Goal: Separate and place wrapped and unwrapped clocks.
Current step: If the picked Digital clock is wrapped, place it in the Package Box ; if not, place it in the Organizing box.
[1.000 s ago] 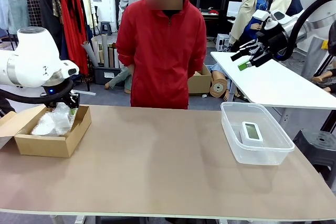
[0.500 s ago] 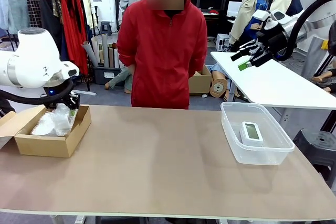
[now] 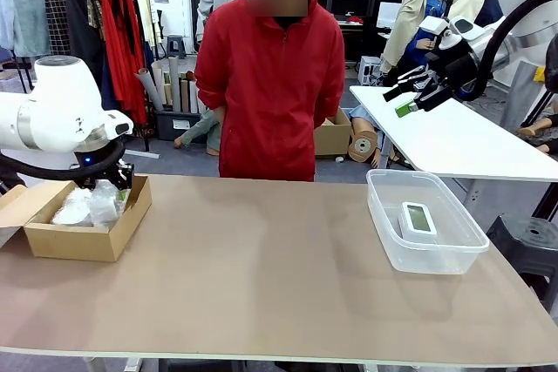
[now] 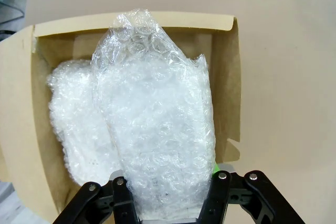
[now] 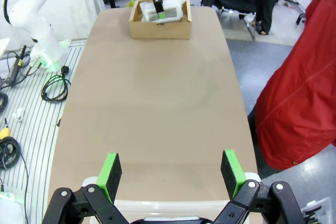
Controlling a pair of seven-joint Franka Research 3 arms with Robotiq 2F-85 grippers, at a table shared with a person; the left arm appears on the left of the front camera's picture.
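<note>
At the left end of the brown table (image 3: pixel 261 267) sits an open cardboard box (image 3: pixel 83 237), and the left gripper (image 3: pixel 112 191) is down inside it, its fingers clenched on one wrapped clock (image 4: pixel 157 140), an oblong bundle of crinkly bubble wrap. In the left wrist view this bundle stands up out of the jaws and reaches toward the far wall of the box, while the second wrapped clock (image 4: pixel 79 124) lies flat on the box floor just beside it, touching along one long side. From the front view both bundles show as a pale heap above the box rim. Toward the right end of the table stands a clear plastic tub (image 3: pixel 425 254), and the bare clock (image 3: pixel 418 219), small, white and rounded with a grey screen, lies inside it on the bottom. The right gripper (image 3: pixel 417 93) hangs high above the right side, well apart from the tub, with its green-padded fingers spread wide and nothing between them; its wrist view looks down the length of the table toward the box. A person in a red jacket (image 3: pixel 270 84) stands at the far side of the table, near the middle.
</note>
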